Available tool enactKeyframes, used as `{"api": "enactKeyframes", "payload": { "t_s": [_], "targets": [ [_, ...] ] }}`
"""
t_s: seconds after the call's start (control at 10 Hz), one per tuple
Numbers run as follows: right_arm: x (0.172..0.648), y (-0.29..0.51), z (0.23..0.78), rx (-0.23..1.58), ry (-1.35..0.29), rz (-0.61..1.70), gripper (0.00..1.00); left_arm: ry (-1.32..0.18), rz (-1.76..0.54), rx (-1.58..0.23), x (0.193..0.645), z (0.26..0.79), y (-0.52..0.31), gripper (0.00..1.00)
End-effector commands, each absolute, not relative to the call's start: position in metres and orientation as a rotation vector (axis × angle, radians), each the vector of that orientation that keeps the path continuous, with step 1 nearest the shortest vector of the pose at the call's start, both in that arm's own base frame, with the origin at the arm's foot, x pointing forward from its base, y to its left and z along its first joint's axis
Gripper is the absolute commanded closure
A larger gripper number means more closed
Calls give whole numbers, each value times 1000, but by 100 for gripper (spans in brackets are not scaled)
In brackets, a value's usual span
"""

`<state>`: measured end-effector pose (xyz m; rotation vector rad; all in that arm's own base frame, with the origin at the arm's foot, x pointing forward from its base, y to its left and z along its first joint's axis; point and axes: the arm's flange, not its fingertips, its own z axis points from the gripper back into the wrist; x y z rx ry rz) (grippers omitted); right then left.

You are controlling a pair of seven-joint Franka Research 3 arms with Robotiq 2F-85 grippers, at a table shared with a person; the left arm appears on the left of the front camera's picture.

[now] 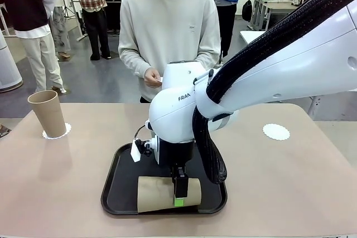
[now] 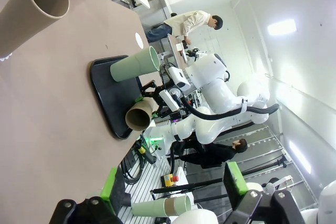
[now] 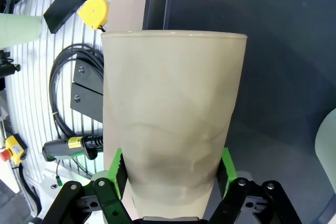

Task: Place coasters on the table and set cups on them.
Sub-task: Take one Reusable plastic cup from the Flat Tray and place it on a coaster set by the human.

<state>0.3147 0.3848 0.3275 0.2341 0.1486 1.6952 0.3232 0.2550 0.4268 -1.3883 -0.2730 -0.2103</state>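
Note:
A tan cup (image 1: 167, 193) lies on its side in the black tray (image 1: 111, 196). My right gripper (image 1: 179, 199) comes down on it from above. In the right wrist view the green pads (image 3: 118, 174) press both sides of this cup (image 3: 173, 108), so the gripper (image 3: 172, 182) is shut on it. A mint green cup (image 2: 134, 65) stands on the tray (image 2: 102, 95) beside it. Another tan cup (image 1: 48, 113) stands upright on a coaster (image 1: 66, 130) at the table's left. A bare coaster (image 1: 276, 132) lies at the right. My left gripper (image 2: 173, 192) is open, away from the table (image 2: 58, 119).
A person in a light sweatshirt (image 1: 170, 26) stands at the far side, holding something small and white in one hand (image 1: 152, 76). My right arm (image 1: 268, 65) crosses over the tray from the right. Bare tabletop (image 1: 290, 193) spreads on both sides of the tray.

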Motion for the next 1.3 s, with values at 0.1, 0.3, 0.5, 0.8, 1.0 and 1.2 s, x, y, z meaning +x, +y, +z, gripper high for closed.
{"api": "enactKeyframes", "payload": {
  "t_s": [0.1, 0.3, 0.5, 0.8, 1.0, 1.2],
  "targets": [
    [301, 378, 357, 221, 125, 1673, 100, -279, -213, -1395, 322, 429, 256, 0],
    [290, 361, 402, 237, 88, 1653, 100, -279, -213, -1395, 322, 429, 256, 0],
    [286, 335, 461, 297, 25, 1630, 100, -279, -213, -1395, 322, 429, 256, 0],
    [291, 296, 519, 401, -90, 1589, 100, -279, -213, -1395, 322, 429, 256, 0],
    [303, 287, 514, 420, -69, 1571, 100, -279, -213, -1395, 322, 429, 256, 0],
    [299, 283, 530, 381, -86, 1566, 100, -279, -213, -1395, 322, 429, 256, 0]
  ]
}}
